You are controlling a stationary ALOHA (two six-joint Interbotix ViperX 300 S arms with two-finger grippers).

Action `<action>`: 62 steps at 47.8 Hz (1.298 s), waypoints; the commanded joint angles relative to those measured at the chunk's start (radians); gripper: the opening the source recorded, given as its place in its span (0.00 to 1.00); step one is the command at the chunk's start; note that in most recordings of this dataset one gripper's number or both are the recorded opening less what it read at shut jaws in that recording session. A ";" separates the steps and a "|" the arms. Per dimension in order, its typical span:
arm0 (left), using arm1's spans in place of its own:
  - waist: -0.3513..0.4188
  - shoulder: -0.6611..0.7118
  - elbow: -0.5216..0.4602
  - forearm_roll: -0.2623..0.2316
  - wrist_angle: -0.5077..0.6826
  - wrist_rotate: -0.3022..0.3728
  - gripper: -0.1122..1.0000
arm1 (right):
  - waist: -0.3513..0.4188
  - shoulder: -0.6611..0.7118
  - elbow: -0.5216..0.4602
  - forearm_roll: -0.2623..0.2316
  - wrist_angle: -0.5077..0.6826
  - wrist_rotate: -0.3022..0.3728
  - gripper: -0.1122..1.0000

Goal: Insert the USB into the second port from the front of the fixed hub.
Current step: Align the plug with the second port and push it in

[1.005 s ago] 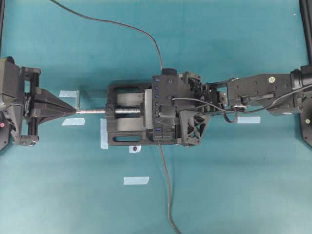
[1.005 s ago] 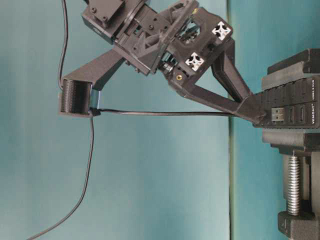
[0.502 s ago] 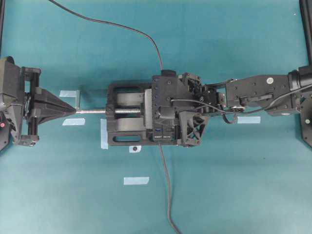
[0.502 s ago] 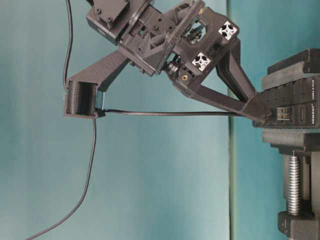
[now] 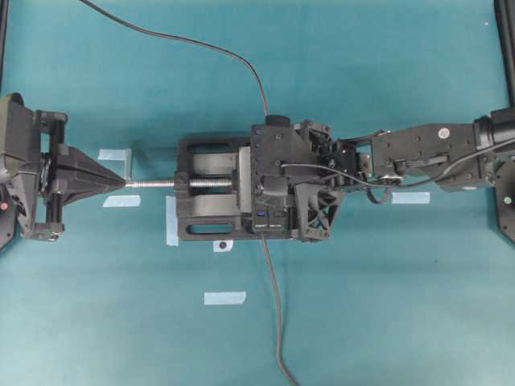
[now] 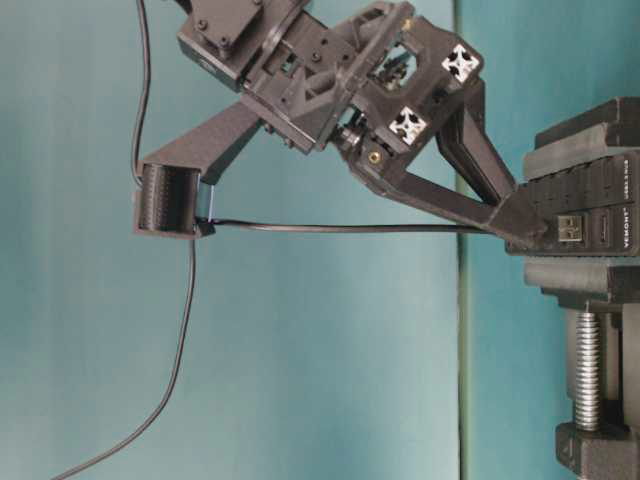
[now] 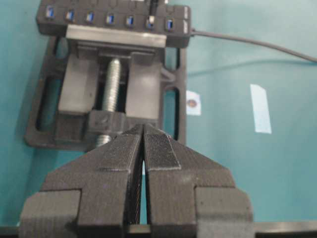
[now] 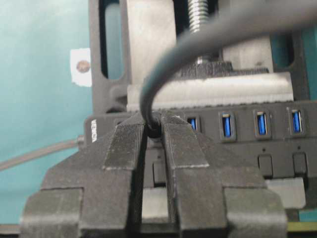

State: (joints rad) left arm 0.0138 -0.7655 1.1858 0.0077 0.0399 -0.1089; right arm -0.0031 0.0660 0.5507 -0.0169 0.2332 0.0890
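Gripping the USB (image 8: 153, 130) by its black plug, your right pincer (image 8: 154, 130) is closed on it, fingers pinching either side where the thin cable (image 6: 340, 227) leaves the plug. In the right wrist view the plug sits at the fixed hub's (image 8: 237, 144) row of blue slots, just left of three slots that show clearly; the slot under the plug is hidden by the fingers, so you cannot tell from here how deep it is seated or confirm it is the second port.

The table-level view puts the right fingertips against the hub's long face, close beside an open port and the white lettering. The cable runs level from there to the left, then droops down to the surface (image 5: 386, 322).

In the overhead view the right pincer (image 5: 278, 189) lies over the hub (image 5: 259, 141), which is clamped in the black vise (image 5: 201, 197) at the middle of the teal surface. The hub's thicker lead (image 5: 278, 322) trails toward the near edge.

Your left pincer (image 7: 144, 148) is fully closed on nothing, fingers pressed together, well left of the vise and pointing at its silver screw (image 7: 111, 82). Strips of pale tape (image 5: 224, 297) lie around the vise.
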 commanded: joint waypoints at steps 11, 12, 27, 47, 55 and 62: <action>0.000 0.002 -0.025 0.002 -0.008 -0.002 0.10 | 0.000 -0.002 -0.009 0.002 -0.017 0.009 0.15; 0.002 0.002 -0.025 0.002 -0.008 -0.002 0.10 | -0.002 -0.002 -0.009 0.002 -0.012 0.009 0.15; 0.000 0.002 -0.023 0.002 -0.008 -0.002 0.10 | -0.003 -0.005 -0.014 -0.002 0.058 0.005 0.15; 0.000 0.002 -0.023 0.002 -0.008 -0.002 0.10 | -0.009 -0.011 -0.021 -0.006 0.080 0.000 0.15; 0.000 0.002 -0.023 0.002 -0.008 -0.002 0.10 | -0.011 -0.011 -0.034 -0.009 0.103 -0.005 0.15; 0.002 0.002 -0.023 0.002 -0.008 -0.002 0.10 | -0.011 -0.009 -0.054 -0.011 0.156 -0.008 0.15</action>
State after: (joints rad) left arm 0.0138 -0.7655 1.1858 0.0077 0.0399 -0.1089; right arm -0.0092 0.0721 0.5185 -0.0245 0.3636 0.0874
